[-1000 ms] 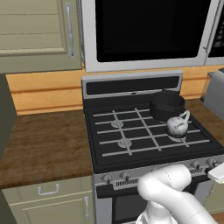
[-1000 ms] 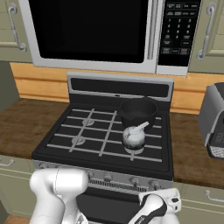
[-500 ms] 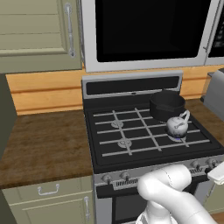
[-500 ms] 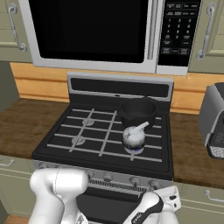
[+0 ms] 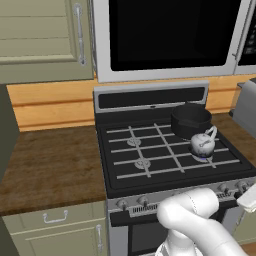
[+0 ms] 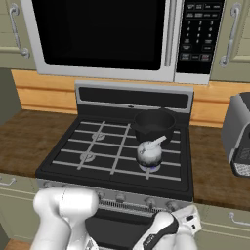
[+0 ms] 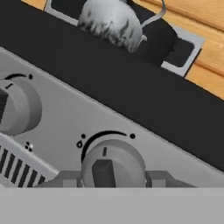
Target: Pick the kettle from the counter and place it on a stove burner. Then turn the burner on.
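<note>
The tool [image 7: 113, 178] straddles a knob [image 7: 113, 165], fingers apart, kettle [image 7: 111, 22] beyond.

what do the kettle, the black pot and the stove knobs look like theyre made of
Kettle: whitish-grey mottled surface, likely speckled enamel or stone-look ceramic; thin handle looks like metal wire.
Black pot: matte black, possibly cast iron or coated metal; no shine.
Knob between the gripper fingers: smooth grey, looks like brushed metal or painted plastic; cannot tell which.

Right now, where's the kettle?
The kettle sits on the front right stove burner of the cooktop, directly in front of the black pot, in both base views.
</note>
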Motion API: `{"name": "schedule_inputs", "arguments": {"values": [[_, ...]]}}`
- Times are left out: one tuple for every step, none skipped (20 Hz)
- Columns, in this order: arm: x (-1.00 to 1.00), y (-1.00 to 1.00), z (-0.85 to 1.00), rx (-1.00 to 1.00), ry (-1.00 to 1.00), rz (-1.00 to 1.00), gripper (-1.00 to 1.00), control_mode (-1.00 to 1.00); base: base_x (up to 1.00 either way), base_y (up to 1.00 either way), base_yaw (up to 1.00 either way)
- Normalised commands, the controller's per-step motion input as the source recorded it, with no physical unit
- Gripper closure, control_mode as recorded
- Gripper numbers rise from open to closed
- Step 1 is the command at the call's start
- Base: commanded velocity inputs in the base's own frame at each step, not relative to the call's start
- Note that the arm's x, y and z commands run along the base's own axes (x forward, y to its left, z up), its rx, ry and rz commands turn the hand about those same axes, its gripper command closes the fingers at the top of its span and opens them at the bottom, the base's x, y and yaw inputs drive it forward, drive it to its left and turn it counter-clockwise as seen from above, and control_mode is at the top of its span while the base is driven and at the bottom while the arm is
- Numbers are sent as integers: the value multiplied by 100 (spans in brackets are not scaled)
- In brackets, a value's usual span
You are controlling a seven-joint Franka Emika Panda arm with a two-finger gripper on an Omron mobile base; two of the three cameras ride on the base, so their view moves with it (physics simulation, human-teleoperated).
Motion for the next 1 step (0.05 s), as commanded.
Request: {"name": "schedule_inputs", "arguments": {"values": [[0,0,0,-14,0,0,100,-100,0,0,0]]}}
